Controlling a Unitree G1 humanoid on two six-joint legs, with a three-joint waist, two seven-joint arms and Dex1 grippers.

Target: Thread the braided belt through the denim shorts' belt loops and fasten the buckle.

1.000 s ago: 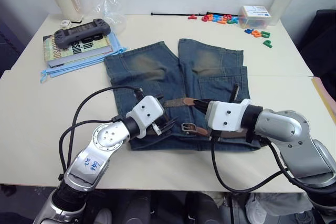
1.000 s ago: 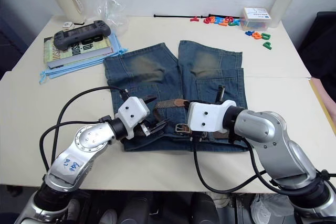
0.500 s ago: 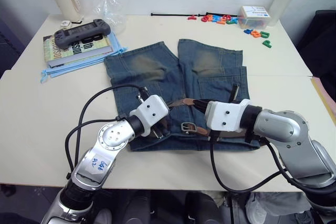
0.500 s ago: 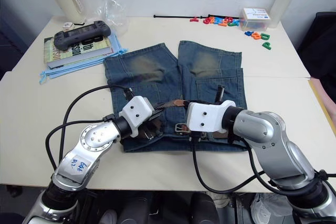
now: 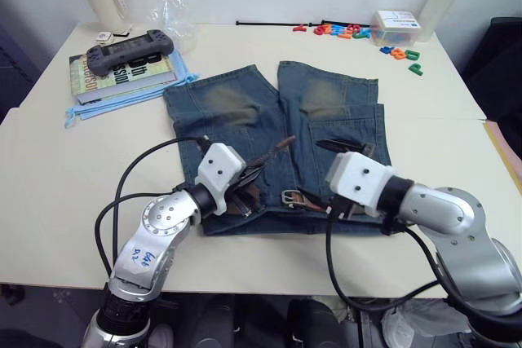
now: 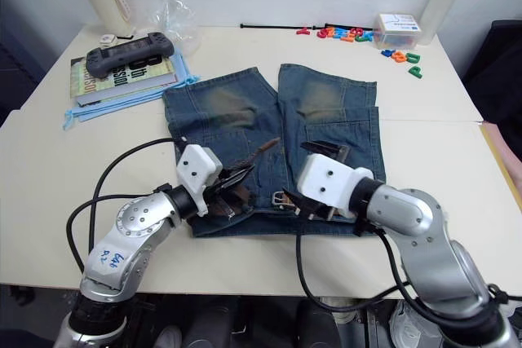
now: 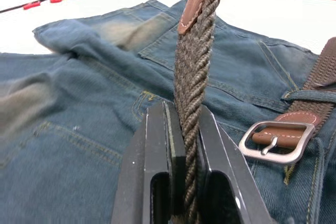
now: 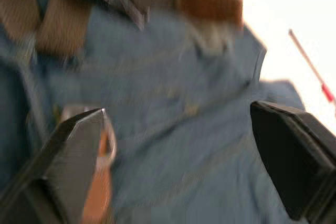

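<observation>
My left claw [image 7: 184, 145] clamps the braided belt's [image 7: 193, 72] free tip; my right claw [image 8: 178, 161] gapes at three o'clock. Buckle [image 7: 273, 140] unfastened on the denim shorts [image 5: 326, 120].

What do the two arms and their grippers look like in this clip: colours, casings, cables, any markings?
Both arms are silver-grey metal with rounded joint housings, each ending in a white boxy wrist casing and black two-finger jaws. The left gripper and right gripper each trail a looping black cable. The left arm's silver joint carries blue handwritten markings; I cannot read them.
</observation>
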